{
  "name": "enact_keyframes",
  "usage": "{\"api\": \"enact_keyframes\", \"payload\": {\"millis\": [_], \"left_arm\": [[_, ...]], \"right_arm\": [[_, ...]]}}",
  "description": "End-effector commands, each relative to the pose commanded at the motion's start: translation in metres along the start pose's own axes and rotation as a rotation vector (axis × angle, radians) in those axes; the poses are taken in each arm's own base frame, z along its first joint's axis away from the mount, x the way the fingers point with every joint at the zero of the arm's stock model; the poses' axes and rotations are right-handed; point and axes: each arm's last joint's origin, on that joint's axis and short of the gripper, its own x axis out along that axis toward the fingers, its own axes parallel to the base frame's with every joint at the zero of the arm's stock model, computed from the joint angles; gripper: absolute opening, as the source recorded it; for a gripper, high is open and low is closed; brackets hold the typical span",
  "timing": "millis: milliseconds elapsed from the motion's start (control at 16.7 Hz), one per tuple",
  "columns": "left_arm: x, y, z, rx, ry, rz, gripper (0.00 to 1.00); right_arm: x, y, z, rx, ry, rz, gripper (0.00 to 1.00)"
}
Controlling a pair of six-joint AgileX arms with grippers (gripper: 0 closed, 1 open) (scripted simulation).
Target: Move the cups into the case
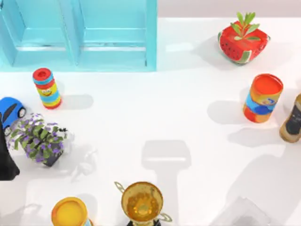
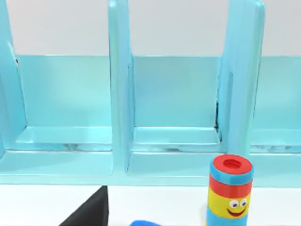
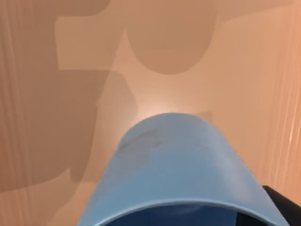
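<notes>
A plain blue cup (image 3: 174, 165) sits close in the right wrist view, rim toward the camera. It hangs above a tan surface with broad shadows. My right gripper is shut on it, and a dark fingertip (image 3: 282, 205) shows beside the cup's rim. The turquoise case (image 1: 80, 35) stands at the table's back left. Its vertical dividers (image 2: 120, 89) and bare compartments face the left wrist camera. My left arm (image 1: 6, 162) is parked at the table's left edge.
In front of the case stand a striped smiley can (image 1: 46, 88), a blue toy car (image 1: 9, 110) and a purple-flowered plant (image 1: 40, 139). At the front are a gold trophy (image 1: 141, 202) and an orange can (image 1: 70, 212). At the right are a watermelon planter (image 1: 242, 40), an orange-and-blue can (image 1: 262, 98) and a tan bottle (image 1: 292, 120).
</notes>
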Motion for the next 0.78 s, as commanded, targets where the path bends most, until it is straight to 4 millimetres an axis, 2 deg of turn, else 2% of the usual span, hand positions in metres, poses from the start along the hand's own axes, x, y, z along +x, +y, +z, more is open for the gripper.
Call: {"api": "enact_keyframes", "payload": {"millis": [240,780], "left_arm": [[0.0000,0.0000,0.0000,0.000,0.000,0.000,1.00],[0.0000,0.0000,0.0000,0.000,0.000,0.000,1.00]], "right_arm": [[0.0016,0.0005,-0.0003,0.000,-0.001,-0.001,0.00],[0.0016,0.0005,-0.0003,0.000,-0.001,-0.001,0.68]]}}
